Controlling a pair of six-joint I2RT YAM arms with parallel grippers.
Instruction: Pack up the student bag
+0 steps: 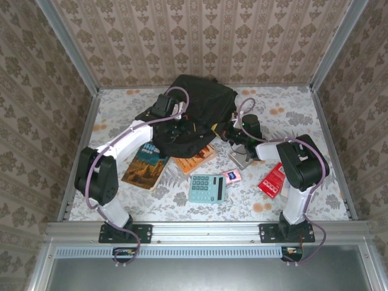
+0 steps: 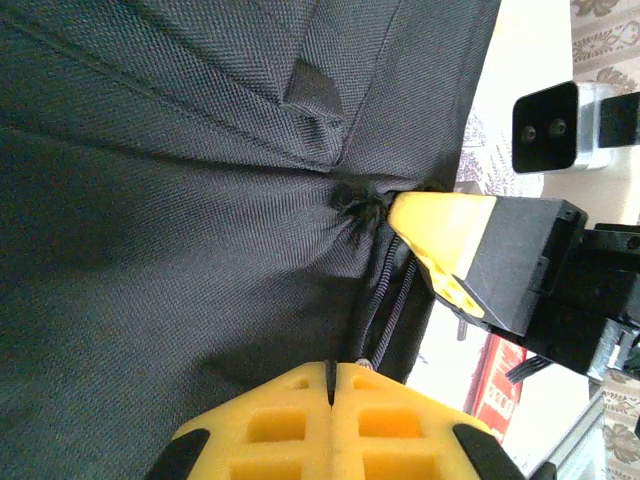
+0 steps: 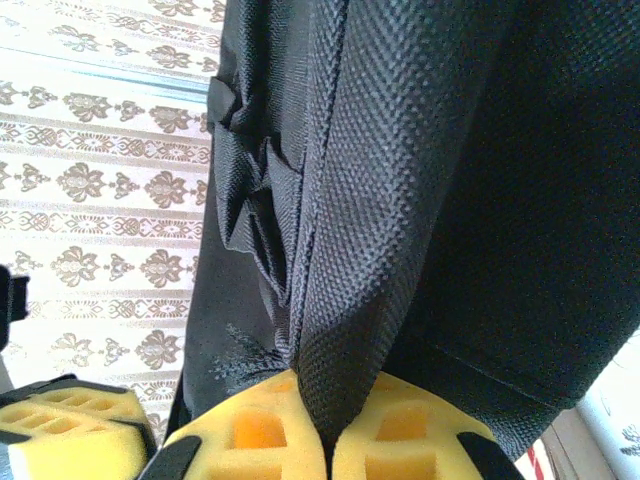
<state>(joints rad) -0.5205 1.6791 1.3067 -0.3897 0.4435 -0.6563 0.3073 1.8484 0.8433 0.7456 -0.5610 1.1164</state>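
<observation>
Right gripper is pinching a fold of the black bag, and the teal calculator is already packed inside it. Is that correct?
One part is wrong. The right gripper does pinch a fold of the student bag, but the calculator is not packed: it lies on the table in front of the bag, as the top external view shows.

student bag (image 3: 450,200): black woven cloth, coarse, matt. right hand (image 3: 328,440) fingers (image 3: 400,435): yellow moulded plastic, matt.

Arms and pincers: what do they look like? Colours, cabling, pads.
The left arm and right arm both have white links between bulky black joint housings, each with a lilac cable looping alongside. The left pincer and right pincer carry yellow pads moulded with rectangular pockets, on black finger bodies. No markings are legible.
</observation>
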